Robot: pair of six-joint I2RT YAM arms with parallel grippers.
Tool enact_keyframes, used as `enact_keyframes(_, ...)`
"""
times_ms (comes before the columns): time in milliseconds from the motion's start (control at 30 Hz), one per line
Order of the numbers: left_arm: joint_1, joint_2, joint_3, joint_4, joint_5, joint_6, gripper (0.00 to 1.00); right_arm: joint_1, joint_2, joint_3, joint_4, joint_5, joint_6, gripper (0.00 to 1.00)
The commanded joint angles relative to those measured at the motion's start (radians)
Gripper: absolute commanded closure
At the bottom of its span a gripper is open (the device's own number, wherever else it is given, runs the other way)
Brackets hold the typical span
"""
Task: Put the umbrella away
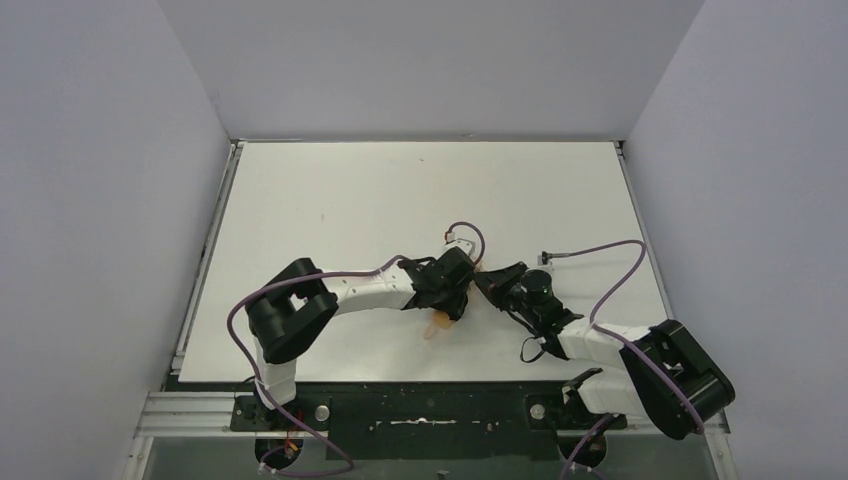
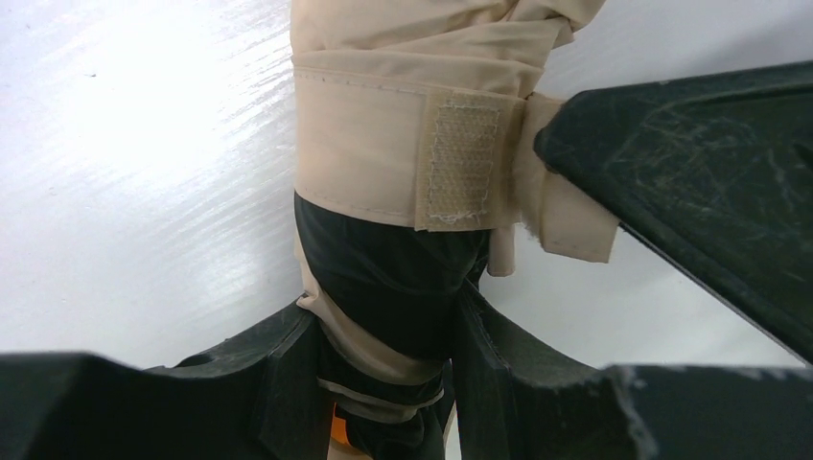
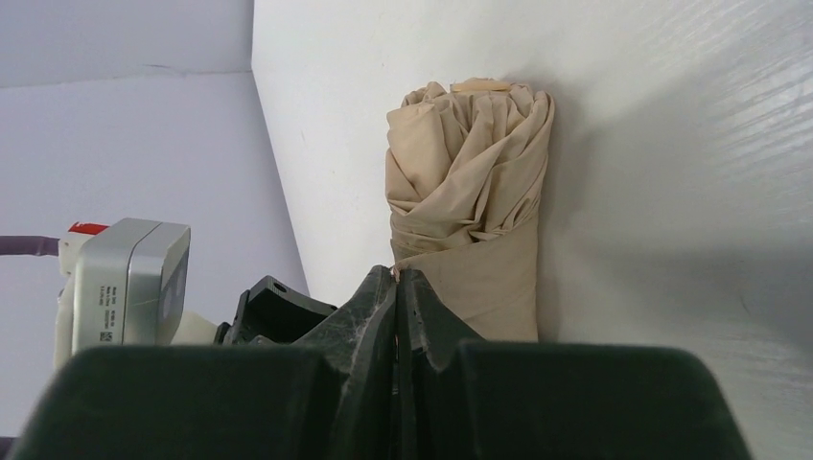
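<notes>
The umbrella (image 2: 383, 105) is a folded tan bundle lying on the white table (image 1: 400, 190) at its centre. A tan strap with a velcro patch (image 2: 462, 163) wraps round it. My left gripper (image 2: 383, 335) is shut on the umbrella's dark lower part, near the handle (image 1: 437, 326). My right gripper (image 3: 397, 278) is shut, with a sliver of the tan strap end pinched between its tips, right beside the bundle (image 3: 470, 192). One of the right gripper's fingers (image 2: 690, 182) shows in the left wrist view, touching the strap end. In the top view the left gripper (image 1: 452, 290) and the right gripper (image 1: 487, 282) meet over the umbrella, hiding most of it.
Grey walls close the table on the left, back and right. Purple cables (image 1: 610, 260) loop from both arms. The left arm's wrist camera (image 3: 120, 278) sits close beside my right gripper. The table's front edge runs along the metal rail (image 1: 420, 410).
</notes>
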Motion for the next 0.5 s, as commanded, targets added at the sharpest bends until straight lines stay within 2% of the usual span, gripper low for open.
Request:
enact_keyframes(0, -0.024, 0.096, -0.064, -0.161, -0.057, 0.074, 1.00, 0.030, -0.005, 0.126, 0.358, -0.008, 0.054, 1.00)
enact_keyframes(467, -0.080, 0.121, -0.040, -0.133, -0.031, 0.131, 1.00, 0.040, 0.137, 0.151, 0.408, -0.051, 0.045, 1.00)
